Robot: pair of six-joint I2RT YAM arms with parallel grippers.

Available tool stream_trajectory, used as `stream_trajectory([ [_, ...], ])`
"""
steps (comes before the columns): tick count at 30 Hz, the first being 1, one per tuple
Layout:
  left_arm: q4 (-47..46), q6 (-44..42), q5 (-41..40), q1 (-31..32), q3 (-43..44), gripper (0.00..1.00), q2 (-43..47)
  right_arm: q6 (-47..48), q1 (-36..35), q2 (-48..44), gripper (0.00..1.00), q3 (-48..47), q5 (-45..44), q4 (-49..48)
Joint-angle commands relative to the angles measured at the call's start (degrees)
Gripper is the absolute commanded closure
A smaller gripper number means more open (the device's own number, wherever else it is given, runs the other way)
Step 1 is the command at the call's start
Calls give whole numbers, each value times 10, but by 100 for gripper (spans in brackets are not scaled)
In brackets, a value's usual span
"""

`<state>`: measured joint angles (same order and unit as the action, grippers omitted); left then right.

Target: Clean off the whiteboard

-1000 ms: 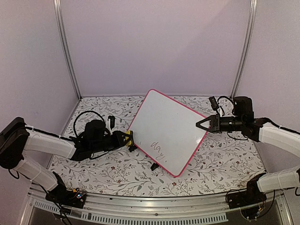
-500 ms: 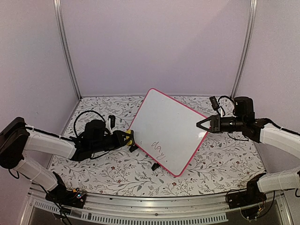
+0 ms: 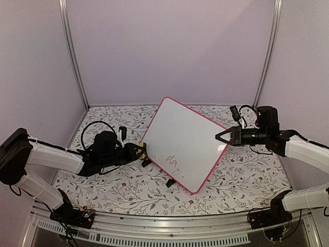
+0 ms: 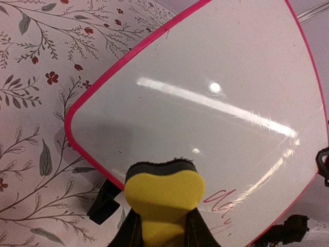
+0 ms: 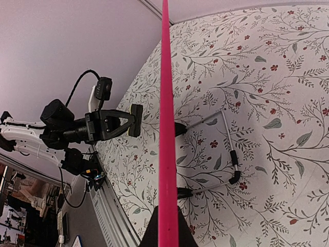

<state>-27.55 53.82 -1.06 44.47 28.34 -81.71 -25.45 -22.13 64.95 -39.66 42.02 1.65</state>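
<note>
The whiteboard (image 3: 182,144), white with a pink-red frame, stands tilted on two black clip feet in the middle of the table. Red handwriting (image 3: 172,163) sits near its lower edge, also seen as handwriting (image 4: 221,198) in the left wrist view. My left gripper (image 3: 138,152) is shut on a yellow eraser (image 4: 163,193) with a black pad, held at the whiteboard's (image 4: 205,103) lower left edge, just left of the writing. My right gripper (image 3: 220,137) is shut on the board's right edge; its wrist view shows the frame (image 5: 167,128) edge-on between the jaws.
The table (image 3: 123,190) has a floral cloth. A thin wire stand (image 5: 229,149) props the board from behind. Metal posts (image 3: 72,56) and lilac walls close in the back and sides. A rail (image 3: 154,231) runs along the near edge.
</note>
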Motion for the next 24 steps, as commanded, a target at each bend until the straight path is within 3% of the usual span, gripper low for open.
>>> stream_trajectory([
  [1,10,-8,13,6,36,100,-28,7,-3,-18,100,-10,12,-70],
  [13,-42,24,120,17,65,100,-153,10,-3,-11,100,-16,4,-60],
  [24,-33,53,122,58,71,100,-201,11,-3,-9,100,-11,5,-62],
])
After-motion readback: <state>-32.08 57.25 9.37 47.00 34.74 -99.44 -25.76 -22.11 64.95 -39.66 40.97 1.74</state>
